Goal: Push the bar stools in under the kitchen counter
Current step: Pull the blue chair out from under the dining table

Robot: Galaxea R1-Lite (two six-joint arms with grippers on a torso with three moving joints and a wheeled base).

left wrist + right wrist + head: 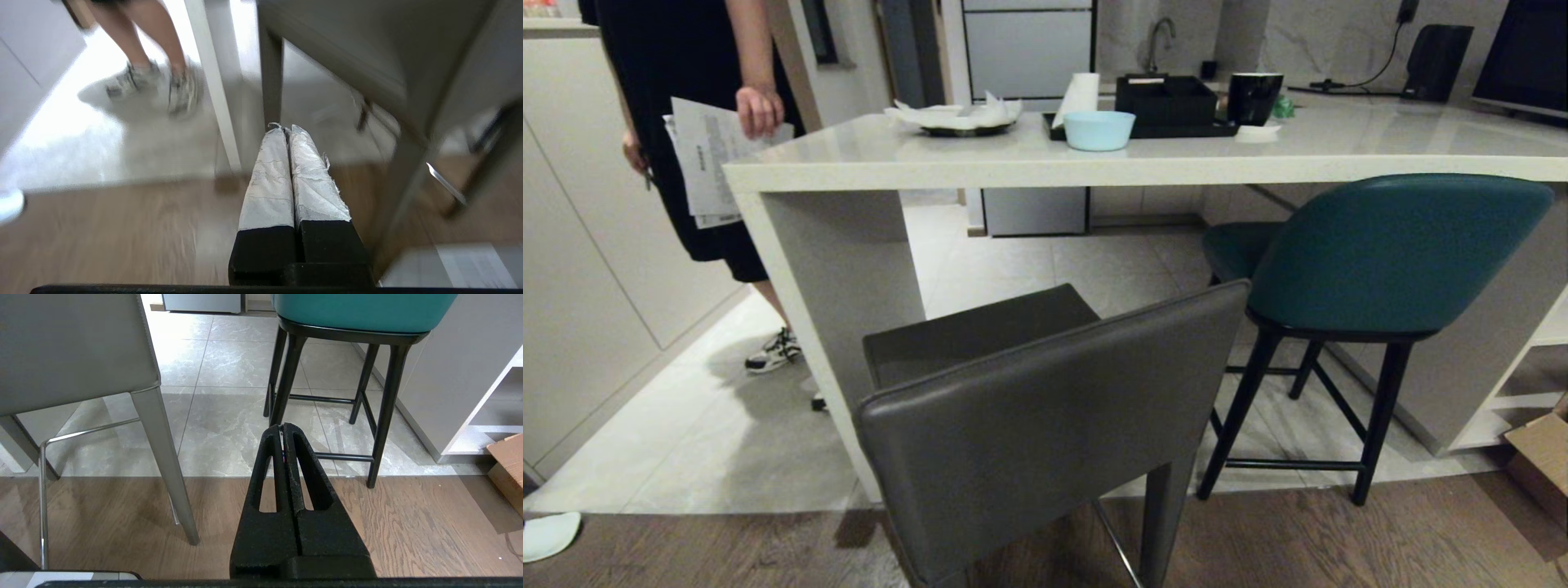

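Note:
The dark grey stool point(1045, 408) stands close in front of me, its boxy back toward me, its seat reaching just under the kitchen counter point(1143, 167) edge. The teal stool point(1388, 253) stands to its right, seat partly under the counter. Neither arm shows in the head view. My left gripper point(284, 128) is shut and empty, low beside the grey stool's leg point(270, 77). My right gripper point(282, 426) is shut and empty, hanging over the wood floor between the grey stool's leg point(163, 457) and the teal stool's black legs point(286, 375).
A person point(698, 122) holding papers stands at the counter's left end, feet point(155, 85) near the slab side panel point(833, 286). On the counter sit a blue bowl point(1098, 129), a black tray point(1168, 102) and a cup. A cardboard box point(1543, 457) lies at far right.

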